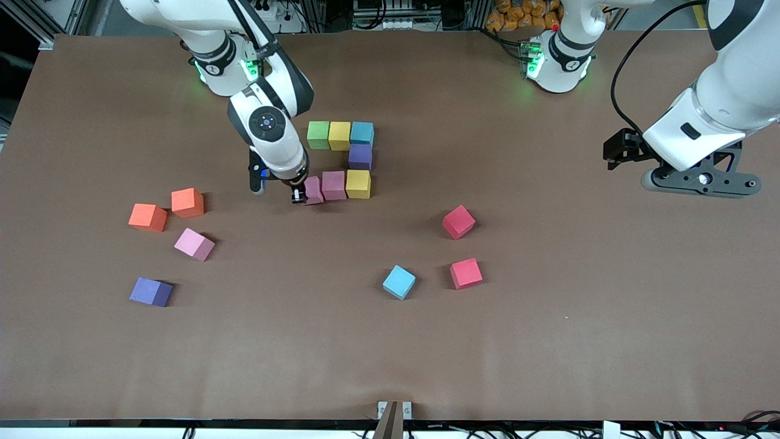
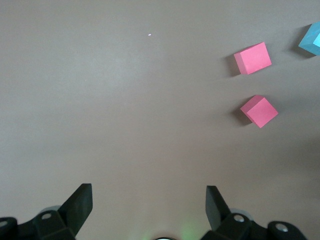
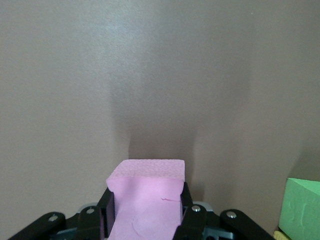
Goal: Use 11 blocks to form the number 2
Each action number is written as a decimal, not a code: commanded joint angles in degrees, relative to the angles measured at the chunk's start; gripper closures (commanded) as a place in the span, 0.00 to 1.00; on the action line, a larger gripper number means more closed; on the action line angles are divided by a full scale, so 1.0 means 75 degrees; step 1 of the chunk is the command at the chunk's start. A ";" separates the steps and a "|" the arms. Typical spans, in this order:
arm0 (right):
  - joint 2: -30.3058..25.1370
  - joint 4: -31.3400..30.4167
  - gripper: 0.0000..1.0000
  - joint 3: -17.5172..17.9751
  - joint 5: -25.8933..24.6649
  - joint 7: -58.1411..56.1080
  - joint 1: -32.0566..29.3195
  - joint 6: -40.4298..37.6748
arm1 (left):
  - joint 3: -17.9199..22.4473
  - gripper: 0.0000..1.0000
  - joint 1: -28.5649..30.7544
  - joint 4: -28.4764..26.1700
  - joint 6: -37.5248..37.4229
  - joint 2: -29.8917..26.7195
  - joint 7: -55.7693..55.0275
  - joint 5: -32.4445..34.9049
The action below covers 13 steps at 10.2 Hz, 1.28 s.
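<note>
Worktop (image 1: 548, 341): brown, matte.
Blocks in figure (image 1: 359, 157): six.
Loose blocks (image 1: 399, 281): seven.
Right tool (image 1: 303, 194): clamping pink block (image 1: 313, 189).
Left tool (image 2: 149, 202): wide, waiting.

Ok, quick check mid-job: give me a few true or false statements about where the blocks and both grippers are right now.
1. The right gripper is shut on a pink block. True.
2. The left gripper holds a red block. False: it is open and empty, waiting above bare table.
3. The green block, yellow block and light blue block form one row. True.
4. The two orange blocks are already part of the figure. False: they lie loose toward the right arm's end.
</note>
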 commanded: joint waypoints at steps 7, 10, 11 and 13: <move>-0.0236 -0.0462 1.00 0.0013 -0.0004 0.0217 0.0040 0.0368 | -0.0018 0.00 0.0051 -0.0052 -0.0090 -0.0127 -0.0029 0.0028; -0.0202 -0.0485 1.00 0.0072 -0.0016 0.0333 0.0040 0.0531 | -0.0018 0.00 0.0039 -0.0052 -0.0090 -0.0127 -0.0041 0.0028; -0.0213 -0.0485 1.00 0.0072 -0.0016 0.0392 0.0028 0.0579 | -0.0018 0.00 0.0039 -0.0052 -0.0102 -0.0128 -0.0052 0.0028; -0.0178 -0.0485 1.00 0.0060 -0.0016 0.0474 0.0005 0.0743 | -0.0018 0.00 0.0027 -0.0052 -0.0102 -0.0128 -0.0052 0.0028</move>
